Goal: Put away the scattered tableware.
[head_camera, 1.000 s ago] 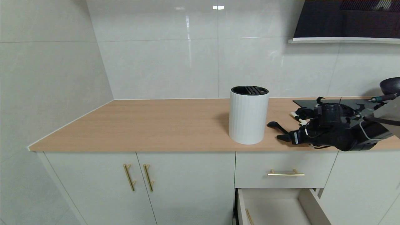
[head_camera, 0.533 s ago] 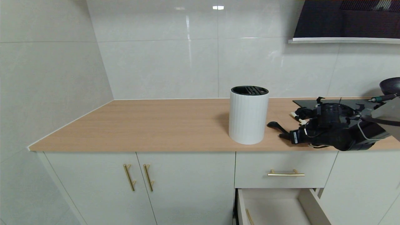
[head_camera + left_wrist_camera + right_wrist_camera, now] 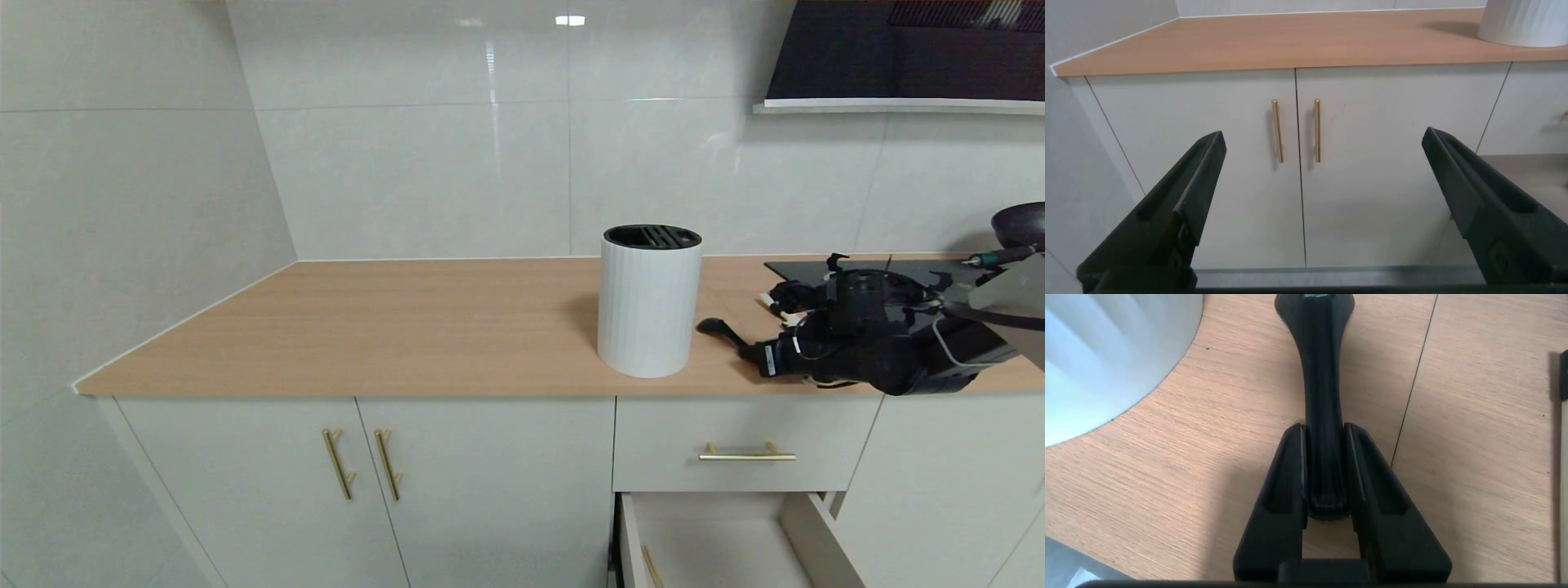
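One black utensil (image 3: 1319, 359) beside the white holder (image 3: 649, 300) is now clamped: the right gripper (image 3: 1323, 437) has just pinched shut, ready for lifting, I'd say. Left gripper (image 3: 1323, 135) hangs open.

The holder (image 3: 649, 302) stands on the counter (image 3: 408, 327), right of its middle and near the front edge. Just right of it lies a utensil (image 3: 718, 328), its near end clamped in the right gripper (image 3: 747, 356) at the front edge. A cooktop (image 3: 816, 268) lies behind, toward the back right. Under the counter a closed drawer (image 3: 747, 445) sits above an open drawer (image 3: 804, 523). Left of them are cabinet doors (image 3: 359, 490), and the left gripper (image 3: 1321, 139) is spread wide before those.
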{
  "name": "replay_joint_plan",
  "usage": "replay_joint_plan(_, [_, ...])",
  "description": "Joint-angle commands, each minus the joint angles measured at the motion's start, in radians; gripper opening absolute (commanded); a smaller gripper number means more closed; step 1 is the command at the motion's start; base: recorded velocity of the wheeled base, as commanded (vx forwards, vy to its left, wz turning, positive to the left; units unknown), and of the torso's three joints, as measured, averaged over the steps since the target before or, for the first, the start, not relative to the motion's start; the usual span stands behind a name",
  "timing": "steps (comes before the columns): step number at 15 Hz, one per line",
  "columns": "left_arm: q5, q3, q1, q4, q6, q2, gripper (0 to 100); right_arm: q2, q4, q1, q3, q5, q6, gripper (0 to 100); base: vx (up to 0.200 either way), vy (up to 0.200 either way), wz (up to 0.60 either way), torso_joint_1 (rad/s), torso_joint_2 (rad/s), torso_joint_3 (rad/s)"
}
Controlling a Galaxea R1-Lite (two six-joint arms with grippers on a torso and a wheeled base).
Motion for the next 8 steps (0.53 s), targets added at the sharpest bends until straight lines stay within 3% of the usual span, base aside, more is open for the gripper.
replay_joint_plan(1, [0.0, 0.0, 0.0, 0.0, 0.0, 0.0, 100, -0.006, 0.001, 0.005, -0.002, -0.004, 0.015, 0, 0.0, 0.0, 0.0, 0.0, 0.0, 0.0])
replay_joint_plan(4, [0.0, 0.0, 0.0, 0.001, 0.0, 0.0, 100, -0.078, 0.004, 0.029, 0.011, -0.067, 0.087, 0, 0.0, 0.0, 0.0, 0.0, 0.0, 0.0])
replay_joint_plan(8, [0.0, 0.0, 0.0, 0.0, 0.0, 0.0, 100, -0.337, 0.093, 0.091, 0.13, -0.107, 0.181, 0, 0.0, 0.0, 0.0, 0.0, 0.0, 0.0])
